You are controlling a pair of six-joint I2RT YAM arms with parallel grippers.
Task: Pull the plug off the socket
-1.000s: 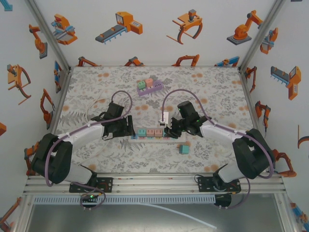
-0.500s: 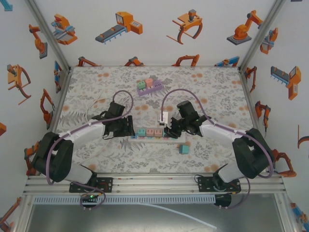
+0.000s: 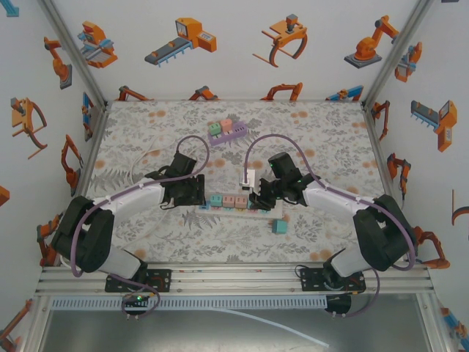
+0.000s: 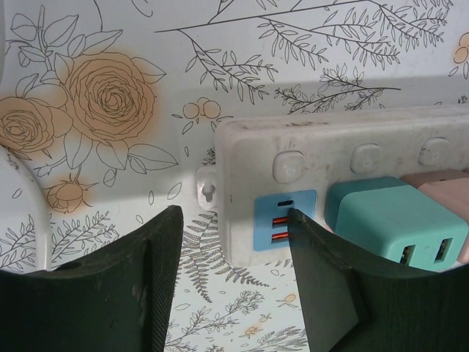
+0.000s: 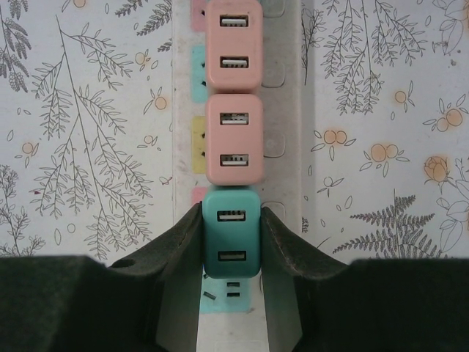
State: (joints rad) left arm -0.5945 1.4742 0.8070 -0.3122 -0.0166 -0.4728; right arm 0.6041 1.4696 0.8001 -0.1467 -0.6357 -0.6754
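Near the middle of the flowered table [image 3: 330, 139], the white power strip [image 3: 233, 209] lies left to right between my two arms. My right gripper [image 3: 256, 198] is at its right end, closed onto the teal plug [image 5: 231, 235]. In the right wrist view both fingers [image 5: 178, 253] press flat against the plug's two sides, with no gap on either side. That teal plug stands at the right end of the row of plugs on the strip, and just left of it come two pink plugs [image 5: 233, 139], one after the other. On the side of the teal plug towards my wrist, a teal socket face [image 5: 223, 297] with bare slots shows on the strip. I cannot tell whether the plug's prongs are seated.

My left gripper [image 3: 199, 195] is at the strip's left end and stands about half open, holding nothing. In the left wrist view its fingers [image 4: 135, 293] straddle the end of the strip, and one fingertip comes up just in front of the blue USB panel [image 4: 278, 220]; whether it touches I cannot tell. Just right of that panel sits a second teal plug [image 4: 396, 220].

Just near of the strip's right end a loose teal cube [image 3: 279, 226] lies on the table. A purple tray [image 3: 220, 143] holding more blocks lies well apart toward the far edge.
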